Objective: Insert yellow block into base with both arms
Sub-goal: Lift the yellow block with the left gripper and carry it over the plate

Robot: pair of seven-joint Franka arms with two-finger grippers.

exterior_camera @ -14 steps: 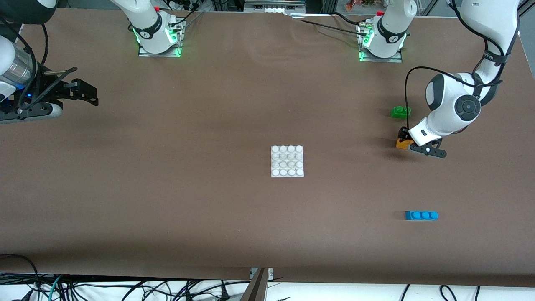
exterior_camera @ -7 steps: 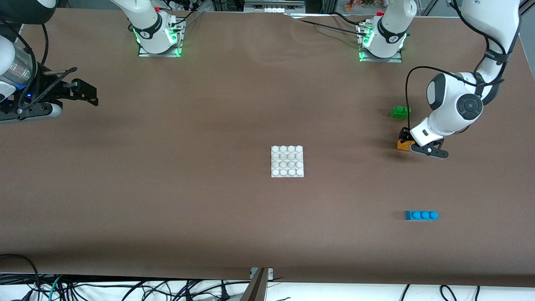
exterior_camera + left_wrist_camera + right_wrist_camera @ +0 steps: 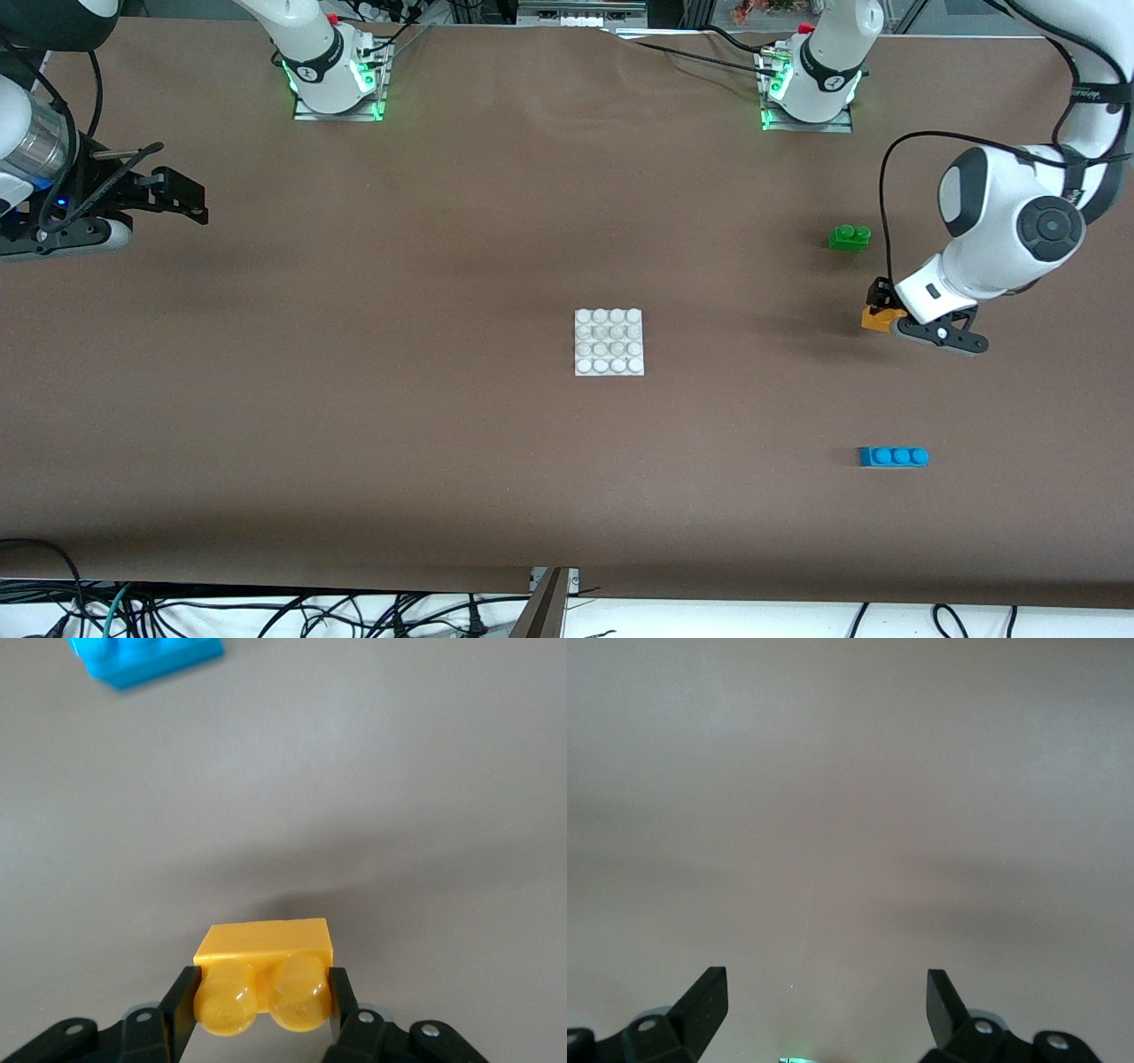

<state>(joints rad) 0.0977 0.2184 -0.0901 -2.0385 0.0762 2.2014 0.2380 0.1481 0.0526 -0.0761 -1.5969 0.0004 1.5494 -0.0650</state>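
Note:
My left gripper is shut on the yellow block, lifted a little above the brown table at the left arm's end. In the left wrist view the yellow block sits squeezed between the two black fingertips, its two round studs toward the camera. The white studded base lies flat at the middle of the table, well apart from the block. My right gripper waits open over the right arm's end of the table; in the right wrist view the right gripper has only bare table between its fingers.
A green two-stud brick lies farther from the front camera than the held block. A blue three-stud brick lies nearer to the camera, and its corner shows in the left wrist view. The two arm bases stand along the back edge.
The left arm has carried the yellow block up off the table and a little toward the left arm's end. The right arm has not moved.

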